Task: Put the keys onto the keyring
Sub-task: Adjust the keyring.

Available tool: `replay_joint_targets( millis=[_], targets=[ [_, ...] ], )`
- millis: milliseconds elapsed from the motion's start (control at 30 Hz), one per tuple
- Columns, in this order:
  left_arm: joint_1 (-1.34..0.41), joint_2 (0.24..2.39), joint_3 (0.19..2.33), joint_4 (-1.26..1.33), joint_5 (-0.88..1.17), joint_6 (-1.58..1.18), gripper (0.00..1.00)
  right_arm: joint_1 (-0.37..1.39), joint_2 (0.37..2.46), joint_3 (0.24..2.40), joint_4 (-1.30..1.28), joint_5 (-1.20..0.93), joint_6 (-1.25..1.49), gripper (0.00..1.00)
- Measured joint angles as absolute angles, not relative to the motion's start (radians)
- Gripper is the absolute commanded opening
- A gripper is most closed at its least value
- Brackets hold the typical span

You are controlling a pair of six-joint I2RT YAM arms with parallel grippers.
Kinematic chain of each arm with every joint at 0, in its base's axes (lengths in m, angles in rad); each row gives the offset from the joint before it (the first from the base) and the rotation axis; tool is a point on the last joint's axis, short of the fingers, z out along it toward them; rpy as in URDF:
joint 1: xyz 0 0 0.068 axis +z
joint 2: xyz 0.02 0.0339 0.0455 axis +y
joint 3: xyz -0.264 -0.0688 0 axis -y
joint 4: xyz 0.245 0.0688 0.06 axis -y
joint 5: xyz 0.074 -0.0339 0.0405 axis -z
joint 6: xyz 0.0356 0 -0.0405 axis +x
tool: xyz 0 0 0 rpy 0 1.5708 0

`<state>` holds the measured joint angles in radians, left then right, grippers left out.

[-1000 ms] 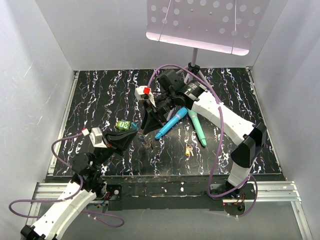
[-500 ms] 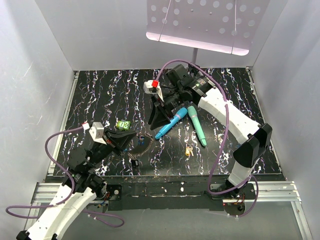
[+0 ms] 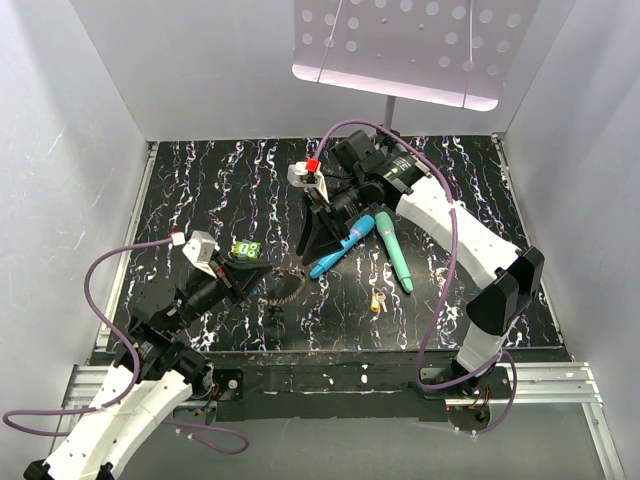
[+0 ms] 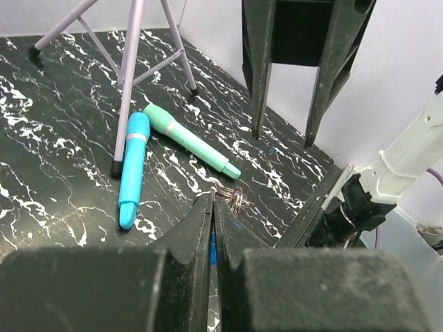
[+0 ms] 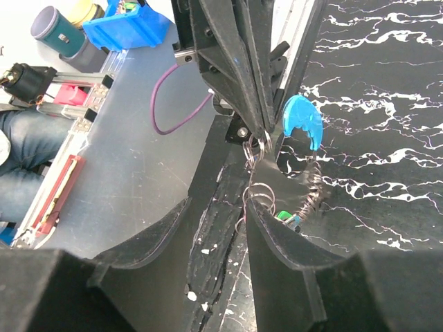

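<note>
My left gripper is shut on the keyring, a grey chain-like loop held well above the table at front centre. In the right wrist view its bright blue section hangs beside the left fingers, with wire rings and the chain below. A green key head shows at the chain's lower end. A yellow-headed key lies on the table to the right. My right gripper stands open behind the keyring, holding nothing. The left wrist view shows blue pinched between the shut left gripper.
A blue stick and a teal stick lie right of centre. A green tag rests left of the keyring. A stand's pole rises at the back, its legs near the sticks. The table's front edge is close.
My right gripper has pulled back and to the right, away from the keyring, its jaws a little wider. My left arm has shifted, keeping its hold on the keyring.
</note>
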<state>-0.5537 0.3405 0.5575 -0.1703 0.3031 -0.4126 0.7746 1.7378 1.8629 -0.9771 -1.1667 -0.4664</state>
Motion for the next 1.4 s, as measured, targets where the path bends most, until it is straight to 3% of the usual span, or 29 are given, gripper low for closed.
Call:
replay_joint_targets(
  millis=[1067,1100,1233,1400],
  targets=[
    [-0.554,0.574,0.838,-0.539,0.332,-0.38,0.0,0.87,1.758,1.824,-0.909,-0.951,-0.378,0.49],
    [-0.554,0.576,0.841,-0.544,0.33,-0.378,0.0,0.881,1.757,1.814,-0.896,-0.944,-0.367,0.54],
    [-0.554,0.583,0.849,-0.558,0.32,-0.379,0.0,0.912,1.754,1.76,-0.844,-0.911,-0.29,0.57],
    [-0.554,0.593,0.852,-0.57,0.302,-0.386,0.0,0.924,1.739,1.721,-0.792,-0.858,-0.219,0.5]
  ],
)
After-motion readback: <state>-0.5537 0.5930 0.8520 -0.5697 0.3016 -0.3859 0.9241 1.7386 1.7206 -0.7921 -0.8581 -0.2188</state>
